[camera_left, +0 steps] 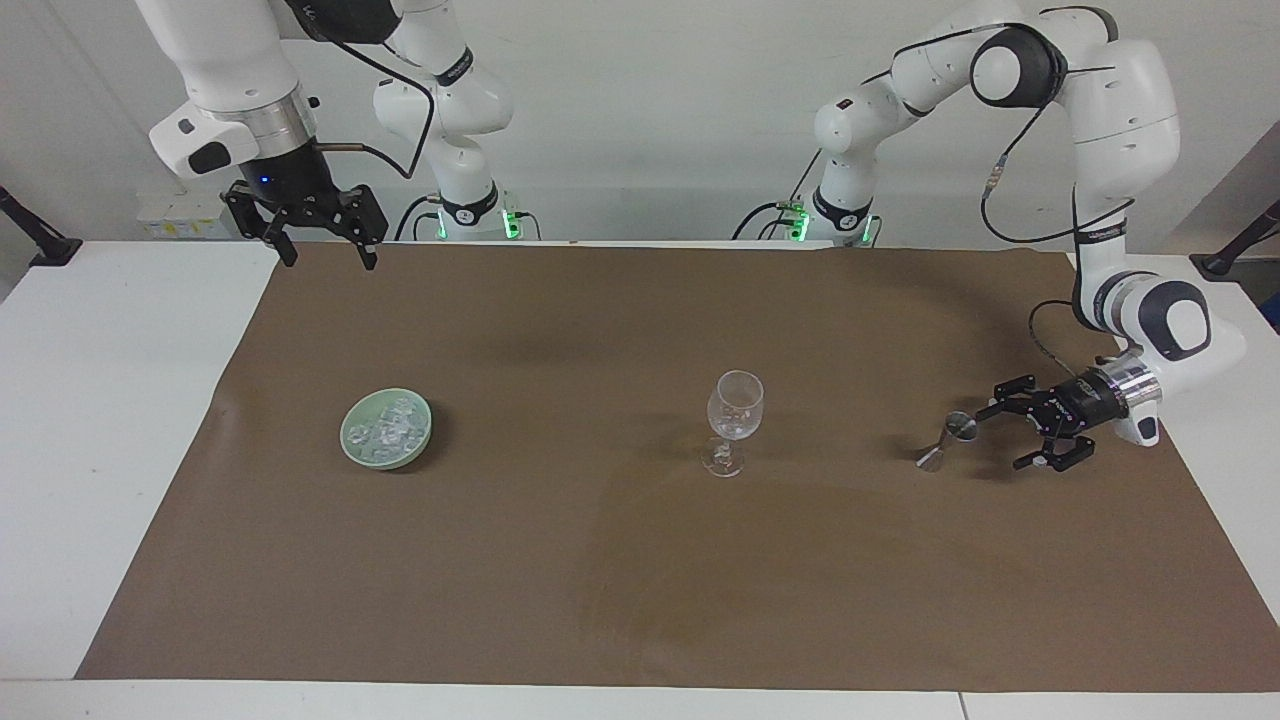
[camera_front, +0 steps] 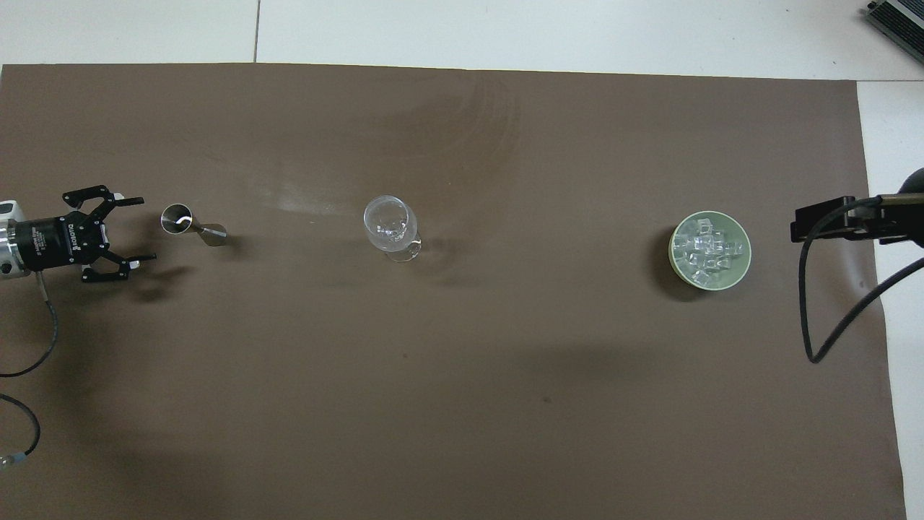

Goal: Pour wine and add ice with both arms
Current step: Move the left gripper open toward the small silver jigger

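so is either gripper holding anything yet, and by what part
Nothing is held. The left gripper is open beside the metal jigger, not on it; the right gripper waits open, raised over the table's edge.
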Robot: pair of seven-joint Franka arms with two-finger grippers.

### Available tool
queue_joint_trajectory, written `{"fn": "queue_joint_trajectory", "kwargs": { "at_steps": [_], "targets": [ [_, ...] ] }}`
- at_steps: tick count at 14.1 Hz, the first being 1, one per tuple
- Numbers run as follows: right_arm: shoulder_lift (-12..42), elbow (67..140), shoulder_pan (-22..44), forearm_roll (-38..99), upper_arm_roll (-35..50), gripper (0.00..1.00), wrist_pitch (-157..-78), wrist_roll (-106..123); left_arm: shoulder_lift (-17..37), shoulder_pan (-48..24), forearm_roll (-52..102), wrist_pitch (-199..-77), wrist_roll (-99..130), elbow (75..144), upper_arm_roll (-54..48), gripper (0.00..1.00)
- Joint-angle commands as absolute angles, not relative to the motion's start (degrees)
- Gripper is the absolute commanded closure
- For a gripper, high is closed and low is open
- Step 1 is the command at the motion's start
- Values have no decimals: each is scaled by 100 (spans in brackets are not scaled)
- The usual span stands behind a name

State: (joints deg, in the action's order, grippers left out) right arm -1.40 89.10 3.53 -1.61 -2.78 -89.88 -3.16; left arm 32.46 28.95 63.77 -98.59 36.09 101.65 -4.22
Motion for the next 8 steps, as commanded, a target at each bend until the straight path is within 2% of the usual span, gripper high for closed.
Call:
{"fn": "queue_joint_trajectory", "kwargs": {
  "at_steps": [1, 8],
  "targets": [
    [-255, 9026, 387, -123, -299, 0, -8938, -404, 3296, 2646, 6644, -9975, 3727, 10239, -369, 0],
    [-255, 9026, 387, -123, -299, 0, -8938, -404, 3401, 2584, 6838, -9747, 3727, 10257, -378, 0]
  ]
}}
